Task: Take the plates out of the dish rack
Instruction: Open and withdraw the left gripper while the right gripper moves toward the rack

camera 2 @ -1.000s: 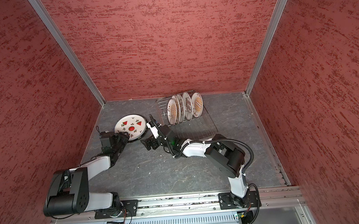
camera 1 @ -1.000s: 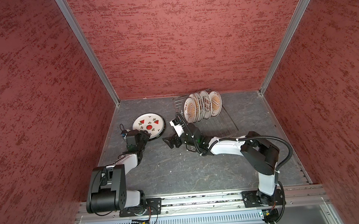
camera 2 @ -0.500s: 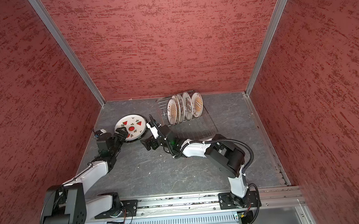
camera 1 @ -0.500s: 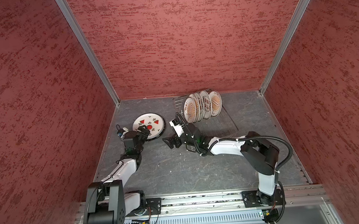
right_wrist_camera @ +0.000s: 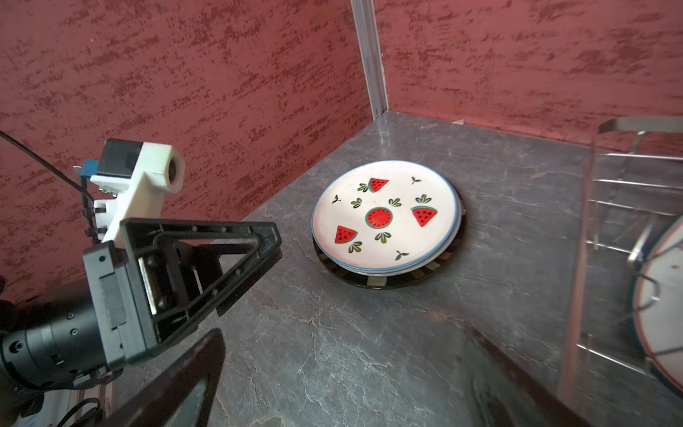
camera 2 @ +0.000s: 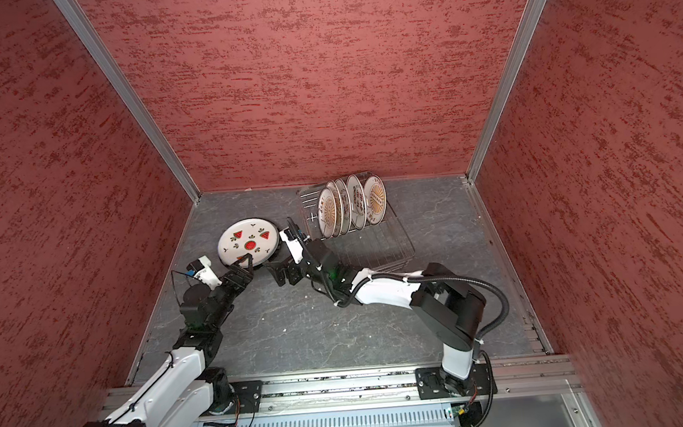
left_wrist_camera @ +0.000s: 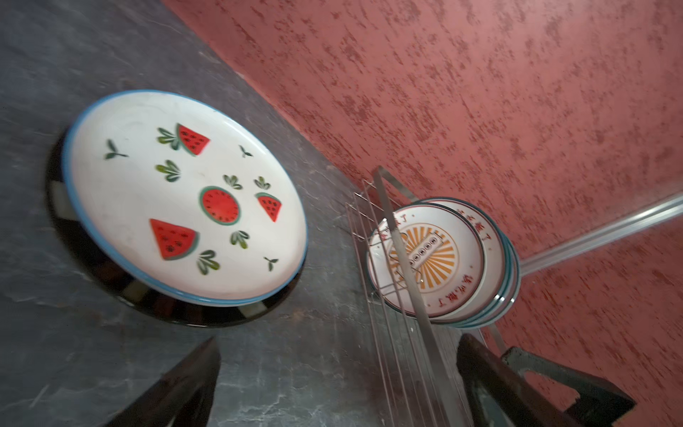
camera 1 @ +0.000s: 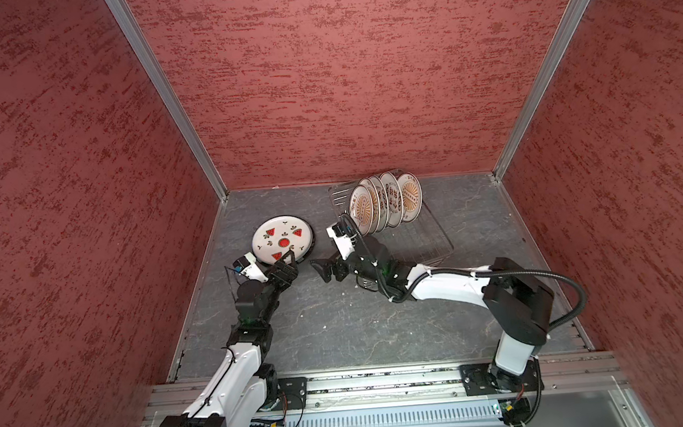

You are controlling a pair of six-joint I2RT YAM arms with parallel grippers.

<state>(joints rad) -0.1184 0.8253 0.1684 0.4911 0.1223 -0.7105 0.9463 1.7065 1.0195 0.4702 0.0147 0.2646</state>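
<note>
Left wrist view shows you the watermelon plate [left_wrist_camera: 184, 199] lying flat on a dark-rimmed plate [left_wrist_camera: 92, 258], beside the dish rack [left_wrist_camera: 421, 325]. Your left gripper [camera 1: 285, 267] and right gripper [camera 1: 327, 270] hover near it, fingers wide apart, holding nothing. More plates [camera 1: 385, 205] stand in the rack. Next, I think you reach for the nearest one.

light: bright, even; soft shadows on table [camera 1: 340, 327]
top views: sharp; wide-angle edges
wrist views: slight blur; dish rack [right_wrist_camera: 639, 124] smeared
</note>
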